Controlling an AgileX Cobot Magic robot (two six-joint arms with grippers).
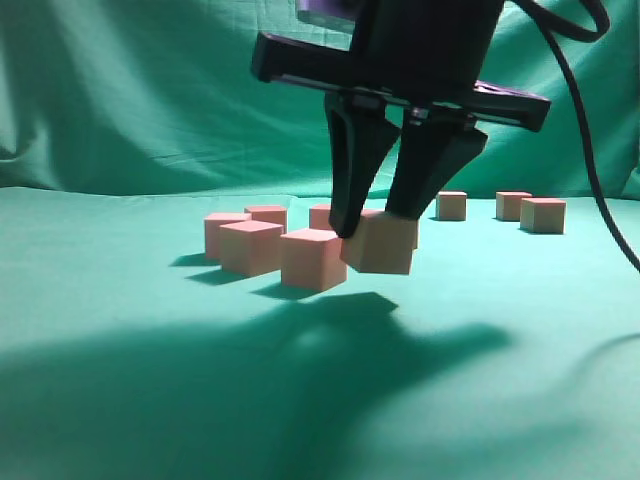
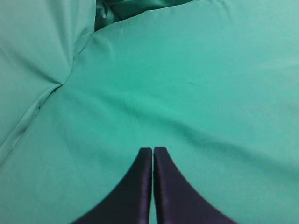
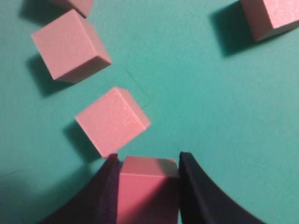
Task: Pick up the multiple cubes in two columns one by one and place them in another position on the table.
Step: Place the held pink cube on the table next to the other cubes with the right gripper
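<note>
The right hand (image 1: 372, 225) grips one cube (image 1: 381, 245), apparently tilted and barely above the worktop (image 1: 120, 380); the neighbouring cube (image 1: 313, 258) (just beside) risks being knocked. The left hand (image 2: 153, 151) is clenched, empty.

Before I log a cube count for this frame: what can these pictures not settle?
- Exterior view: the right gripper and its held cube cover part of the cluster behind, so the total stays unsure.
- Right wrist view: two cubes are cut off by the top edge; the far group is out of frame.
- Left wrist view: only the shut left gripper over the table; no cubes appear.
</note>
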